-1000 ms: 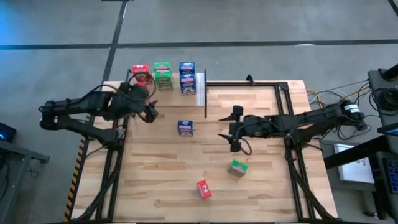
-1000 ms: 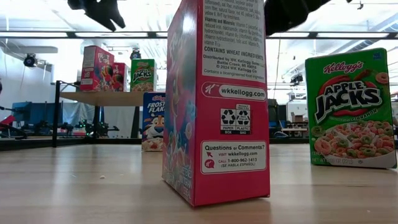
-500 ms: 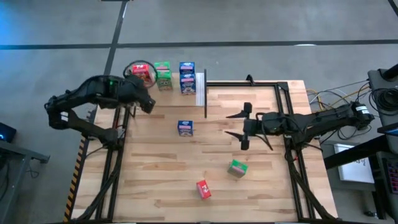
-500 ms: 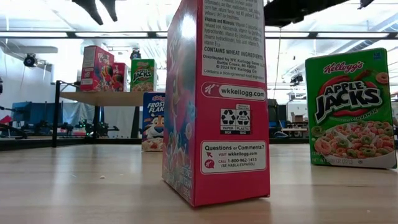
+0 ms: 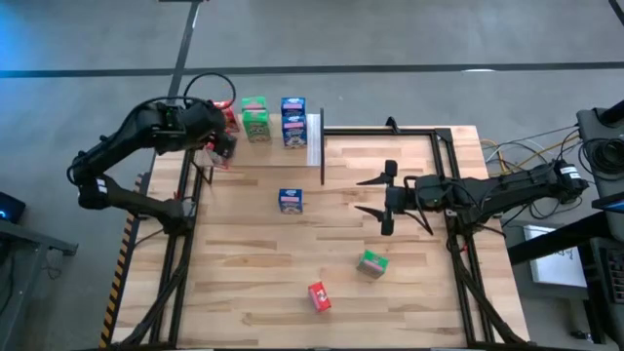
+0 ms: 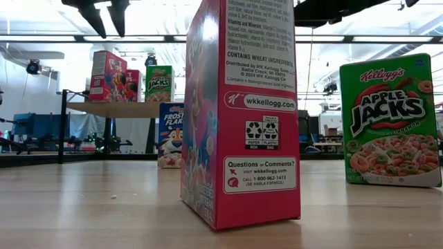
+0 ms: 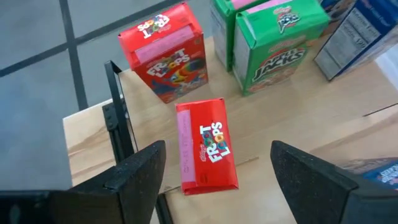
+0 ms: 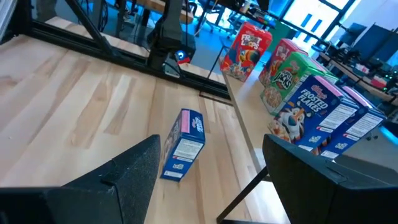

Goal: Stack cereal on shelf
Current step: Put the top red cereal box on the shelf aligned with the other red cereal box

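Note:
Several cereal boxes stand on the raised shelf [image 5: 313, 138] at the table's far left: red [image 7: 165, 50], green [image 7: 273, 43], blue [image 5: 292, 122]. One more red box [image 7: 205, 146] stands upright by the shelf's edge, top face up. My left gripper [image 7: 217, 186] hovers open above that standing box, its fingers apart on either side of it and not touching. On the table stand a blue box [image 5: 290, 200], a green box [image 5: 372, 263] and a red box [image 5: 319, 296]. My right gripper [image 5: 375, 200] hangs open over the table's middle, right of the blue box [image 8: 183, 143].
A thin black upright [image 7: 118, 106] stands at the shelf's corner beside the standing red box. Another black rod [image 5: 322, 146] rises next to the white end strip. Black frame rails [image 5: 439, 136] run along the table's far right. Bare wood [image 5: 244, 283] spreads over the near left.
My left gripper has travelled from over the table toward the far left edge and risen, and now hangs over the shelf's red boxes. My right gripper has drawn back a little toward the table's right, then stayed. No box has moved.

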{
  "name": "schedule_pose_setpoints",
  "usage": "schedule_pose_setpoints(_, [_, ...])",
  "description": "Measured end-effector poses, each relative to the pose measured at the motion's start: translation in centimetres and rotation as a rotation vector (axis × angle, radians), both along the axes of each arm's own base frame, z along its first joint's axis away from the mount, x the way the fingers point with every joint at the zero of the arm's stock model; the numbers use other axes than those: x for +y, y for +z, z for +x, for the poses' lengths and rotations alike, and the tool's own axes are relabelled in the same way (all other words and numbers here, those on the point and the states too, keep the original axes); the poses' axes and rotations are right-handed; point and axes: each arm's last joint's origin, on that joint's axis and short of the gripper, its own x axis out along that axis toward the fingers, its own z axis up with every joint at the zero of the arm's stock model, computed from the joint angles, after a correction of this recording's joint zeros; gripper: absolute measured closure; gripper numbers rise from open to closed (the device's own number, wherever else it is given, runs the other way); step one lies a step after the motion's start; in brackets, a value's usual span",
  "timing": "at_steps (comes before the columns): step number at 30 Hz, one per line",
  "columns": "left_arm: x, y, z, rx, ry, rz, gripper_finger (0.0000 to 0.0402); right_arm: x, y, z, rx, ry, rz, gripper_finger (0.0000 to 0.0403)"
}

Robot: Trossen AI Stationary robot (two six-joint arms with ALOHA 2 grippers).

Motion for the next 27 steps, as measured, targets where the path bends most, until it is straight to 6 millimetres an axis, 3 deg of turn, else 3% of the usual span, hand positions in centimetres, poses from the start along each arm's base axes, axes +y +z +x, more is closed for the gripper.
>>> schedule_pose_setpoints(14, [1.7,-1.5,2.2,0.1,0.0,-0.047,0.0142,0.0,-0.1,0.0,0.006,0.0,0.0,0.0131])
schedule_pose_setpoints(27, [2.8,-3.2,0.9,0.164,0.055,-0.075,0.0145,0.0,-0.2,-0.1,0.025,-0.003,0.008,0.0131])
